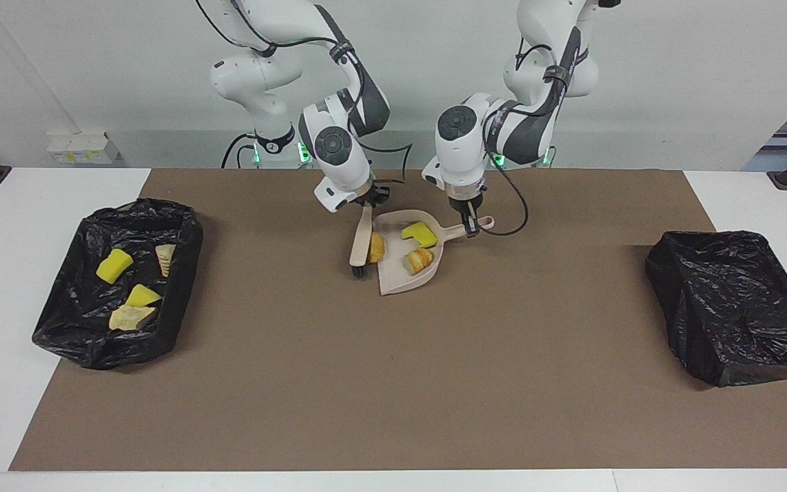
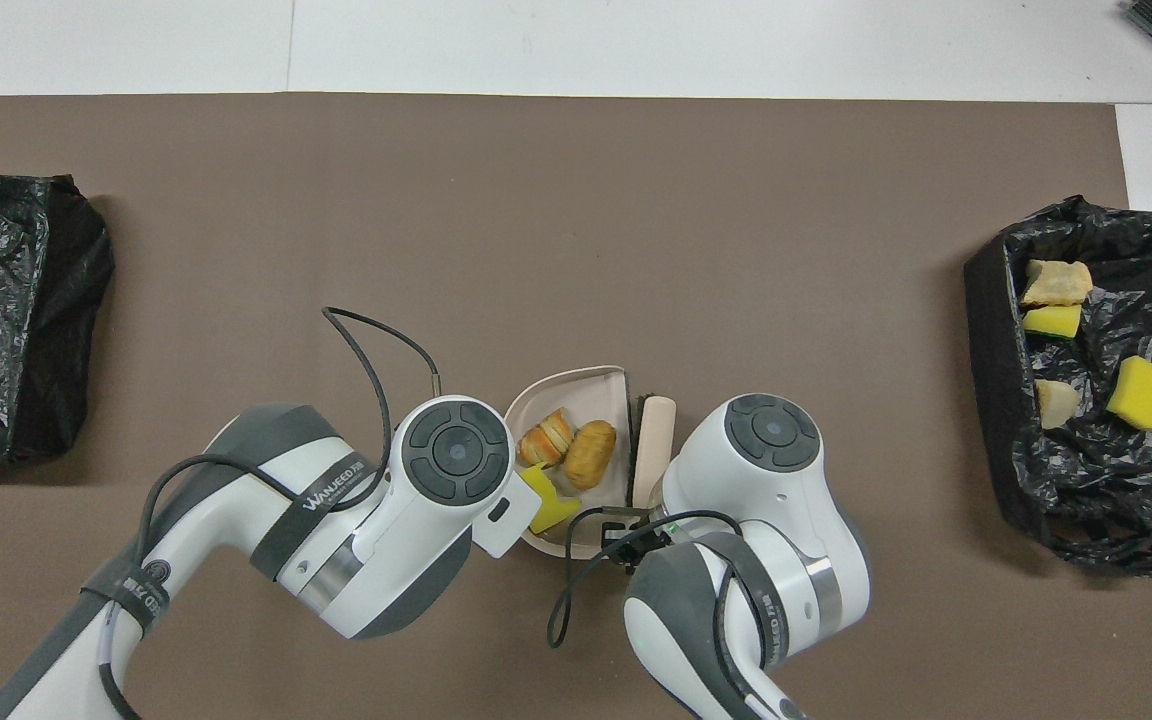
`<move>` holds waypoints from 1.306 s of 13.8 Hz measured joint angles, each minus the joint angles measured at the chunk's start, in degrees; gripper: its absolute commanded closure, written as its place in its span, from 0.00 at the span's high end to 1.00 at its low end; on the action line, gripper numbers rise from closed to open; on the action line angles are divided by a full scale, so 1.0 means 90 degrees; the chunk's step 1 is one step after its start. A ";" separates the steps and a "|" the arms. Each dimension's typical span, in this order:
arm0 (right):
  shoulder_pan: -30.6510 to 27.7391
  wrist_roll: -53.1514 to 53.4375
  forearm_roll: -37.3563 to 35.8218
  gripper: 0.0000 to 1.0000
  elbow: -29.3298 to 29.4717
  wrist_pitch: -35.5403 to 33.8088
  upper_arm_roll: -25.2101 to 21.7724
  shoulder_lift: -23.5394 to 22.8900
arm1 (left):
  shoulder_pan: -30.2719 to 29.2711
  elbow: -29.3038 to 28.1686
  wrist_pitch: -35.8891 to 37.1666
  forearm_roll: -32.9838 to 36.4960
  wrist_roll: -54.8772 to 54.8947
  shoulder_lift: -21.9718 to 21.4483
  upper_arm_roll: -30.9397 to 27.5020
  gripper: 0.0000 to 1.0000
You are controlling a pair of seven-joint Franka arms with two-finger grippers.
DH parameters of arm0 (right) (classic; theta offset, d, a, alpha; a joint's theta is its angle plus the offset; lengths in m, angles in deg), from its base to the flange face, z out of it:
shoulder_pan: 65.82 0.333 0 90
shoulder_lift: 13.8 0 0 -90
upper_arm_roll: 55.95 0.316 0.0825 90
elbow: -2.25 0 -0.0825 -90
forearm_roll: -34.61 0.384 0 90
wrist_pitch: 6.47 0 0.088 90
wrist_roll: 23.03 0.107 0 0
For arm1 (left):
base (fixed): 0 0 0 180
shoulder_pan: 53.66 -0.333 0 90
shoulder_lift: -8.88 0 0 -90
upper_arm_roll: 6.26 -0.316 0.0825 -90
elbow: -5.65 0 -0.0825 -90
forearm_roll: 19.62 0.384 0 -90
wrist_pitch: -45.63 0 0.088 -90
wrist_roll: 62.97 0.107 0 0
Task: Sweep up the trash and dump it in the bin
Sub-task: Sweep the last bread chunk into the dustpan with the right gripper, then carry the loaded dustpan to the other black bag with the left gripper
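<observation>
Trash sits in two places as I watch. Four scraps already lie in the black-lined bin (image 1: 117, 283) at centre left of the facing frame: two yellow sponge chunks (image 1: 114, 266) and two cream lumps (image 1: 132, 317). Three more are in the beige dustpan (image 1: 404, 277) at the middle of the frame: a yellow chunk (image 1: 419, 234), a striped bread-like lump (image 1: 418, 261), and the orange-brown nugget (image 2: 589, 453), which lies just inside the pan's open lip. I see no loose scraps on the brown mat (image 1: 393, 383), so I judge the sweeping done; what is left is to carry the pan to a bin and tip it. A second lined bin (image 1: 732, 307) at centre right shows nothing inside.

My right pincer (image 1: 368, 199) is clenched on the handle of the small brush (image 1: 361, 242), whose bristles rest against the pan's lip beside the nugget. My left pincer (image 1: 470, 220) is clenched on the dustpan's handle, and the pan seems to rest on the table.
</observation>
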 measured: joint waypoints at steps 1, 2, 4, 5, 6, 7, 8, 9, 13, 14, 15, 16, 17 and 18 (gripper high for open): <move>0.0040 0.0000 0.0141 0.00 0.0261 -0.0012 0.0029 -0.0132 | -0.0020 -0.0086 -0.0313 0.0000 0.0176 0.0044 -0.0006 0.00; 0.0082 0.0000 0.0237 0.00 0.0528 -0.0075 0.0059 -0.0247 | -0.0083 -0.0174 -0.0546 0.0000 0.0351 0.0075 -0.0012 0.00; 0.0105 0.0023 0.0283 0.00 0.0959 -0.0361 0.0100 -0.0354 | -0.0209 -0.0285 -0.0810 -0.0043 0.0591 0.0116 -0.0017 0.00; 0.0100 0.0032 0.0284 0.00 0.1136 -0.0570 0.0094 -0.0351 | -0.0290 -0.0294 -0.0915 -0.0134 0.0705 0.0140 -0.0018 0.00; 0.0089 0.0080 0.0283 0.00 0.1309 -0.0802 0.0078 -0.0334 | -0.0389 -0.0299 -0.1030 -0.0304 0.0866 0.0168 -0.0019 0.00; 0.0074 0.0179 0.0268 0.00 0.1451 -0.1002 0.0056 -0.0305 | -0.0485 -0.0303 -0.1118 -0.0514 0.1061 0.0206 -0.0023 0.00; 0.0069 0.0277 0.0228 0.00 0.1551 -0.1134 0.0026 -0.0264 | -0.0583 -0.0305 -0.1188 -0.0738 0.1271 0.0248 -0.0025 0.00; 0.0066 0.0349 0.0188 0.00 0.1611 -0.1209 0.0001 -0.0219 | -0.0681 -0.0304 -0.1245 -0.0933 0.1483 0.0282 -0.0029 0.00; -0.0112 0.0380 0.0083 0.00 0.1684 -0.1343 -0.0029 -0.0032 | -0.0920 -0.0268 -0.1250 -0.1186 0.1705 0.0260 -0.0038 0.00; -0.0214 0.0380 -0.0051 0.00 0.1732 -0.1474 -0.0035 0.0008 | -0.0940 -0.0241 -0.1207 -0.1248 0.1724 0.0207 -0.0040 0.00; -0.0319 0.0380 -0.0203 0.00 0.1780 -0.1584 -0.0038 0.0036 | -0.0943 -0.0178 -0.1071 -0.1283 0.1738 0.0121 -0.0040 0.00; -0.0430 0.0380 -0.0362 0.00 0.1810 -0.1684 -0.0039 0.0056 | -0.0954 -0.0107 -0.0896 -0.1313 0.1759 0.0019 -0.0041 0.00; -0.0550 0.0380 -0.0526 0.00 0.1831 -0.1805 -0.0045 0.0065 | -0.1000 -0.0043 -0.0735 -0.1344 0.1812 -0.0083 -0.0040 0.00; -0.0683 0.0380 -0.0693 0.00 0.1844 -0.1948 -0.0046 0.0065 | -0.1062 0.0011 -0.0593 -0.1368 0.1909 -0.0172 -0.0047 0.00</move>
